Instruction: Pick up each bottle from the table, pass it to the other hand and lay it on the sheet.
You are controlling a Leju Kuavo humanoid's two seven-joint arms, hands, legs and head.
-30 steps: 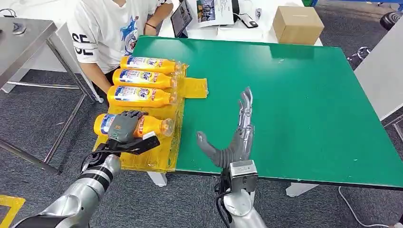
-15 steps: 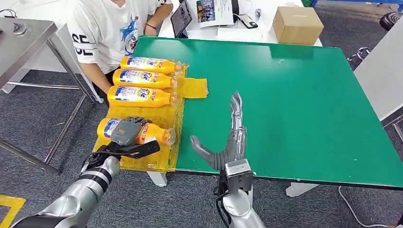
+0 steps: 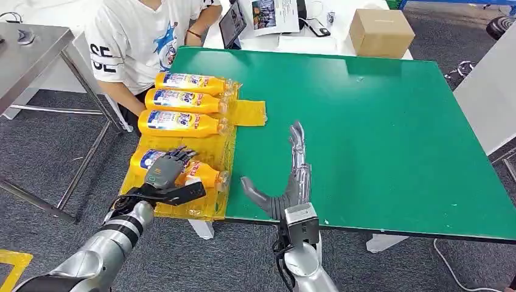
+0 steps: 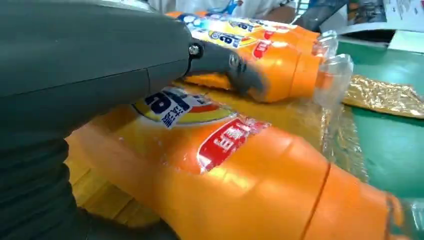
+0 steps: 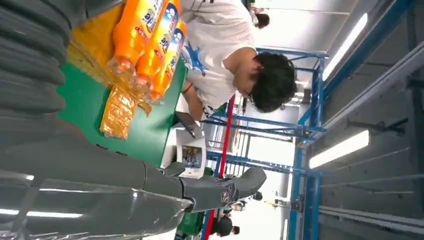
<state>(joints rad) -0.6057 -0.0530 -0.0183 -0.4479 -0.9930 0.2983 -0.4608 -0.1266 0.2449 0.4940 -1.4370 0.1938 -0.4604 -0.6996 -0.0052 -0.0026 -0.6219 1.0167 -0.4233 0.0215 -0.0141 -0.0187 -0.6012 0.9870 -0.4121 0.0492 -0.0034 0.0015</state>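
Looks like an industrial lab or robot test hall from my feed, not a home. Green-topped table (image 3: 377,121) on grey carpet floor (image 3: 42,158), steel bench (image 3: 30,45) off to one side, cardboard box (image 3: 381,30) and a tablet (image 3: 232,23) with printed sheets on a white desk behind. Right wrist view shows blue steel framing (image 5: 312,100), long ceiling strip lights (image 5: 340,150) and a high open ceiling. A person in a white T-shirt (image 3: 137,36) sits at the table's far corner.
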